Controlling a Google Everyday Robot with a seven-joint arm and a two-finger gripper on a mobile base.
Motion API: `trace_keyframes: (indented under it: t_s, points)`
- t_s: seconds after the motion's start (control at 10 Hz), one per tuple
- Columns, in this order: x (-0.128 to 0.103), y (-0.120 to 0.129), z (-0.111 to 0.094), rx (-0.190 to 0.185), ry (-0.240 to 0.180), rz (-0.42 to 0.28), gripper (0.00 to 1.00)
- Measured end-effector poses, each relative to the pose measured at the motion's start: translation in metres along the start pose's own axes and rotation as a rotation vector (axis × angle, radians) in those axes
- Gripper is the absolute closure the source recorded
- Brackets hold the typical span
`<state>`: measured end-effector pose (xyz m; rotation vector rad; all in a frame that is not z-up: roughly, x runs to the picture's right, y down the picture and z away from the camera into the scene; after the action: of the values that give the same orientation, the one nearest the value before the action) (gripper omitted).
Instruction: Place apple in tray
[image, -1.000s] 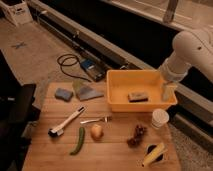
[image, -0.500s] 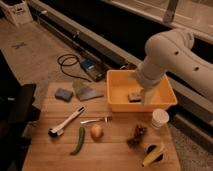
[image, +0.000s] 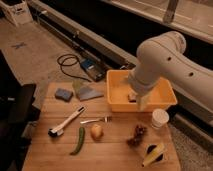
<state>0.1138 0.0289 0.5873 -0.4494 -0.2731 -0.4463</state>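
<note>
The apple (image: 96, 131) is a small yellow-tan fruit lying on the wooden table, in front of and to the left of the tray. The tray (image: 118, 102) is a bright yellow tub at the table's back right. A small brown object (image: 132, 96) lies inside it. My white arm (image: 165, 62) reaches in from the right over the tray. My gripper (image: 143, 102) hangs at the tray's front wall, well to the right of and behind the apple. It does not touch the apple.
On the table are a fork (image: 95, 120), a white-handled brush (image: 65, 124), a green pepper (image: 79, 141), dark grapes (image: 137, 135), a white cup (image: 160, 118), corn in a dark bowl (image: 154, 154), a blue sponge (image: 63, 93) and a grey cloth (image: 87, 91). A cable (image: 67, 62) lies on the floor behind.
My arm has swung from the far right leftward across the tray, and the gripper has moved level toward the tray's front wall. The apple has not moved.
</note>
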Motion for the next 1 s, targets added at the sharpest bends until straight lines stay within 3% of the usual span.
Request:
trace_keyframes:
  t_s: [0.3, 0.5, 0.8, 1.0]
  points:
    - [-0.004, -0.001, 0.003, -0.01, 0.002, -0.05, 0.2]
    - [-0.023, -0.011, 0.015, -0.03, 0.015, -0.113, 0.2]
    - [-0.075, -0.035, 0.056, -0.093, 0.003, -0.23, 0.2]
    - [-0.094, -0.042, 0.087, -0.135, -0.023, -0.285, 0.2]
